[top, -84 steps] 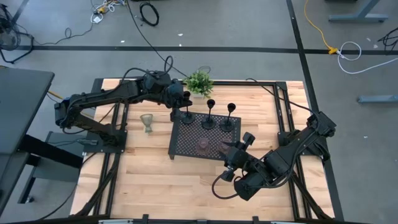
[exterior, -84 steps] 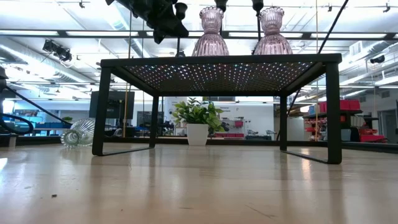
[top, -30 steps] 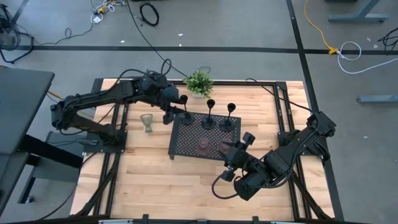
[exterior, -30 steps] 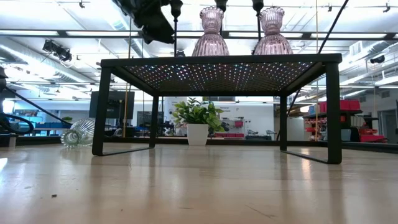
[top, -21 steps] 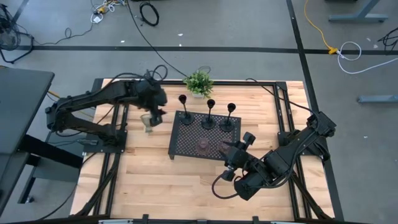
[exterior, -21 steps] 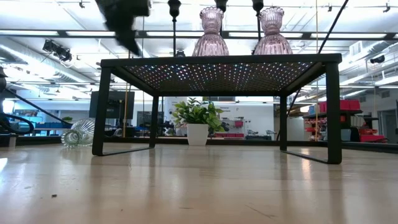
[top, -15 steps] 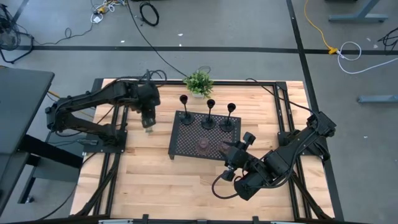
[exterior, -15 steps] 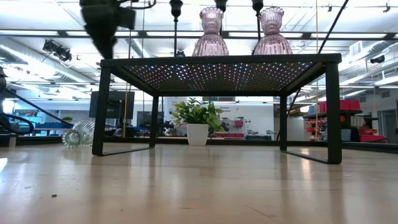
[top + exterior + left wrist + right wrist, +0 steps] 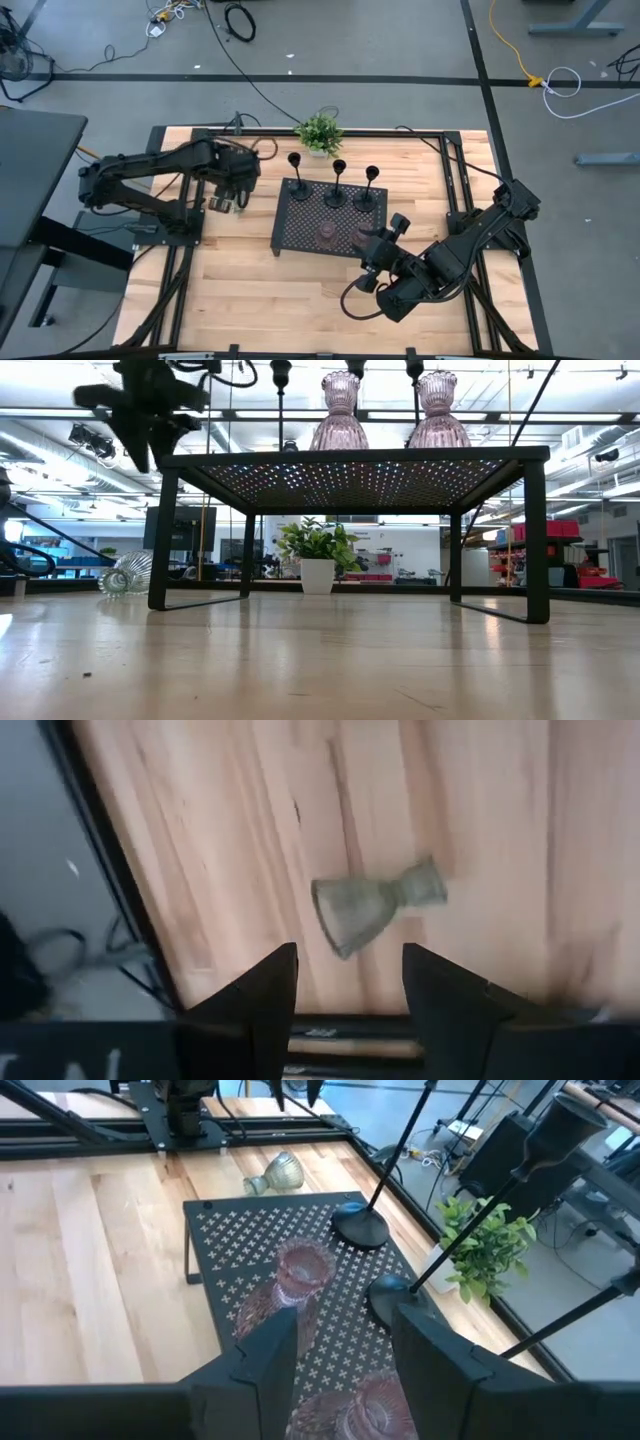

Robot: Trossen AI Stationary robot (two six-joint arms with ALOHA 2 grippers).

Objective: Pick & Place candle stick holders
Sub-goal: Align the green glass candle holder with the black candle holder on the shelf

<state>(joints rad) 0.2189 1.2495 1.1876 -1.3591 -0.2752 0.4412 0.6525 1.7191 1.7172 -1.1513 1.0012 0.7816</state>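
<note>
Greenish glass holder (image 9: pixel 378 910) lies on its side on the bare wooden worktop (image 9: pixel 300 290), near the worktop's left edge and well apart from the tray's left side; also seen in low view (image 9: pixel 128 573) and right wrist view (image 9: pixel 277 1174), tipped over, cup end wider than foot; left hand (image 9: pixel 350 982) hangs directly over it, fingers (image 9: pixel 262 995) spread apart with nothing between them, not touching the glass; in high view the left hand (image 9: pixel 228 195) covers the glass from above; black perforated tray (image 9: pixel 300 236) stands on legs mid-worktop; three slim black stemmed holders upright in a row along its far edge: left one (image 9: pixel 296 178), middle one (image 9: pixel 338 184), right one (image 9: pixel 370 189), bases on the tray, apart from one another; two pinkish glass holders stand upright on the tray's near half, one (image 9: pixel 326 235) nearer centre, other (image 9: pixel 360 237) just beside the right hand; low view shows both pink ones (image 9: pixel 339 412) (image 9: pixel 436 410) on top of tray; right hand (image 9: pixel 335 1338) hangs high over the tray's near-right corner, fingers parted, empty, pink glass (image 9: pixel 297 1276) just ahead of it, not gripped; small green potted plant (image 9: pixel 319 133) at the worktop's far edge behind the tray.
</note>
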